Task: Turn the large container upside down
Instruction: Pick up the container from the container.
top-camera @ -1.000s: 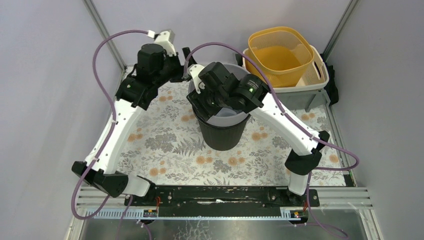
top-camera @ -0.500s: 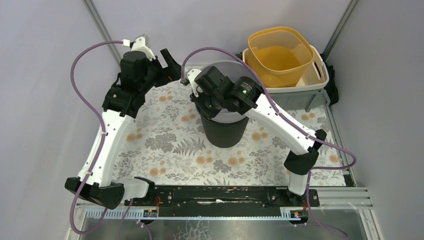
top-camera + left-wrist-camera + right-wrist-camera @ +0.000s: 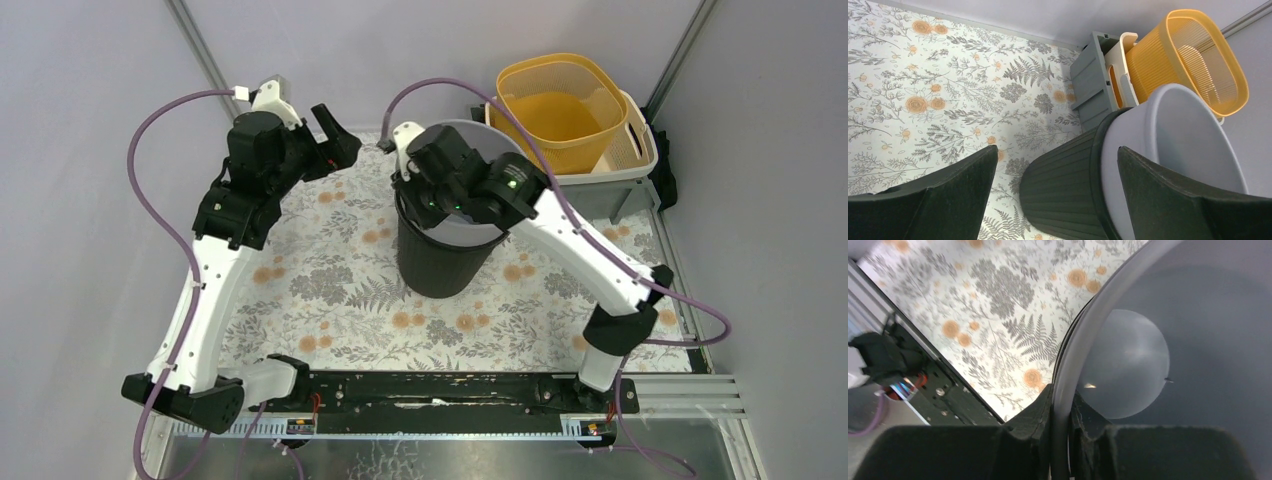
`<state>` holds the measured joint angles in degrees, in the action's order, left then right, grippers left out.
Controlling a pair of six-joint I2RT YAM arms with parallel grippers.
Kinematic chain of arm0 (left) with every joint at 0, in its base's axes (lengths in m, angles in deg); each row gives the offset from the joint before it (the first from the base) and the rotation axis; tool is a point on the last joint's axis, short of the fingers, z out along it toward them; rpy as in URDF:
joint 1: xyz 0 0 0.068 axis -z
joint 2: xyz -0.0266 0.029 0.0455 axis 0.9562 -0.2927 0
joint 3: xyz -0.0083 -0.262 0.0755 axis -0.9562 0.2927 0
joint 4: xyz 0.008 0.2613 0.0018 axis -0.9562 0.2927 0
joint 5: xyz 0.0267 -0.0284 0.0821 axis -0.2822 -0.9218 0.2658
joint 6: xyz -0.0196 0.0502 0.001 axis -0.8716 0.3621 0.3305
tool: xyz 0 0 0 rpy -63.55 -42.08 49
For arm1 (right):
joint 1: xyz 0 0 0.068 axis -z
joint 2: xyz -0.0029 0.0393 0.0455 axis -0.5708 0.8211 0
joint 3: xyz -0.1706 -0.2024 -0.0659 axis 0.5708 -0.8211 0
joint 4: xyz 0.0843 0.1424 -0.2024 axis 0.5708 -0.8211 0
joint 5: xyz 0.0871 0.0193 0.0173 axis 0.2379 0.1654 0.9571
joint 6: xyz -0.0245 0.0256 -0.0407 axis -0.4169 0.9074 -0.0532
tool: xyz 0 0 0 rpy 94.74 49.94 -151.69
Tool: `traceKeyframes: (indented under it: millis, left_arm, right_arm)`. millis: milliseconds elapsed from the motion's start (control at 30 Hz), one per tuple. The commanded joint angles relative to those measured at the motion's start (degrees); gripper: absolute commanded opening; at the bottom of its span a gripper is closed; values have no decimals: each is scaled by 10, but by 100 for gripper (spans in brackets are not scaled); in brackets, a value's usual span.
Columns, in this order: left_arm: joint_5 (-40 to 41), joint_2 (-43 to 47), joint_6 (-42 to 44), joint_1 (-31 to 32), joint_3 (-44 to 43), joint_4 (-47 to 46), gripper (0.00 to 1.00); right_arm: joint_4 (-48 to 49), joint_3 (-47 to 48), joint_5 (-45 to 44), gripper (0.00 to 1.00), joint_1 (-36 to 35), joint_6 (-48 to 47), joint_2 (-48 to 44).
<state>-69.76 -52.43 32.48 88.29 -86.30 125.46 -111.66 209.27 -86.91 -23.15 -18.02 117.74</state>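
Observation:
The large container (image 3: 440, 265) is a dark green ribbed bin with a grey inner liner, standing upright mid-table on the floral mat. My right gripper (image 3: 412, 200) reaches down over its left rim and is shut on it. In the right wrist view, my right gripper (image 3: 1060, 407) has one finger outside the rim (image 3: 1083, 335) and one inside. The grey inside bottom (image 3: 1128, 365) shows. My left gripper (image 3: 343, 135) hangs open to the left of the container, apart from it. The left wrist view frames the container (image 3: 1063, 185) between the spread fingers of my left gripper (image 3: 1057, 150).
An orange slatted basket (image 3: 560, 105) sits nested in a white basket inside a grey bin (image 3: 610, 190) at the back right, close behind the container. The floral mat (image 3: 330, 290) covers the table. Metal frame posts (image 3: 205, 65) and walls bound the back and sides.
The right gripper has closed on the container's rim and its wrist has shifted slightly. The left arm has pulled back to the left, away from the container, staying open.

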Motion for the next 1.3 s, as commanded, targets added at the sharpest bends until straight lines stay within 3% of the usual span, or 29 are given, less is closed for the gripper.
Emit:
traceKeyframes:
  millis: [0, 300, 633, 933, 1267]
  left_arm:
    - [-13, 10, 11, -3, -32, 18, 95]
    - [-73, 45, 20, -4, -17, 58, 94]
    - [-101, 69, 21, -3, 17, 96, 94]
    - [-134, 93, 1, 2, 107, 77, 93]
    - [-88, 59, -12, 89, 110, 73, 90]
  right_arm:
    - [156, -19, 22, 0, 2, 63, -109]
    - [378, -200, 44, 0, 2, 126, -178]
    - [628, -462, -59, 0, 2, 233, -216]
    - [736, -622, -103, 0, 2, 263, -287]
    - [743, -625, -88, 0, 2, 272, -257]
